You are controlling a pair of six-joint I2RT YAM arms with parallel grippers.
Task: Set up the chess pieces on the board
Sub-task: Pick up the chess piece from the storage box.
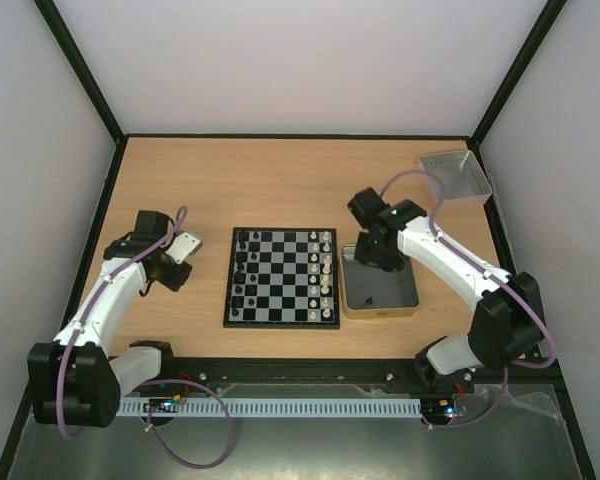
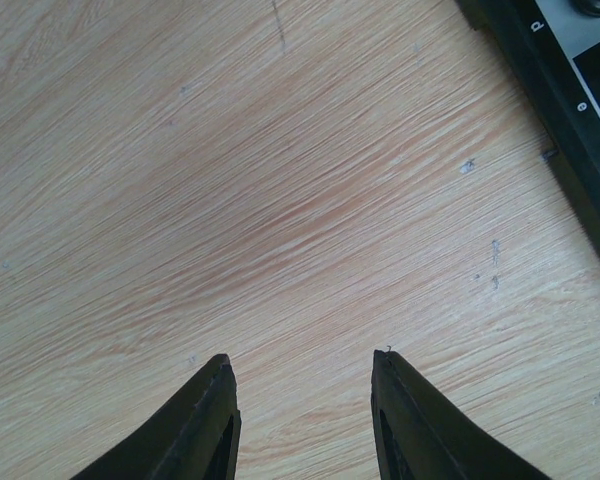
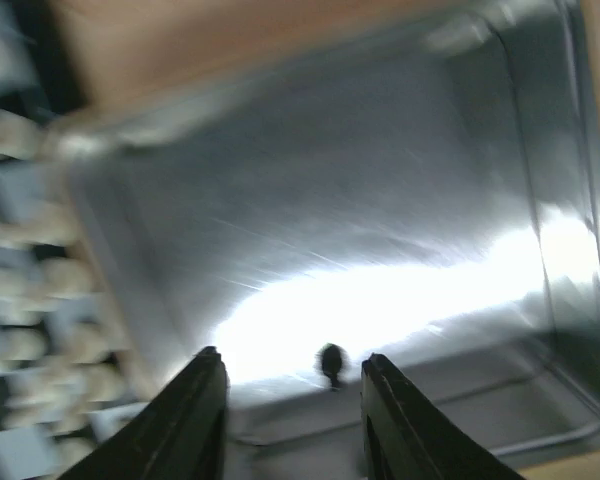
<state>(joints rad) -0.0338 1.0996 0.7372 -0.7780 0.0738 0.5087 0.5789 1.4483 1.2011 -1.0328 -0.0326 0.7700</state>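
Note:
The board (image 1: 280,278) lies in the middle of the table, with black chess pieces (image 1: 242,270) along its left side and cream ones (image 1: 325,268) along its right side. My right gripper (image 1: 373,258) hangs over the gold-rimmed tin (image 1: 352,308). In the right wrist view it (image 3: 290,358) is open, and a small black piece (image 3: 330,362) stands on the tin's floor (image 3: 310,190) just past the fingertips, touching neither. That view is blurred. My left gripper (image 1: 180,268) is left of the board, open (image 2: 303,358) over bare wood, holding nothing.
A grey tray (image 1: 456,175) stands at the back right corner. Black frame posts and white walls enclose the table. The board's black rim (image 2: 560,80) shows at the upper right of the left wrist view. Blurred cream pieces (image 3: 15,220) show left of the tin.

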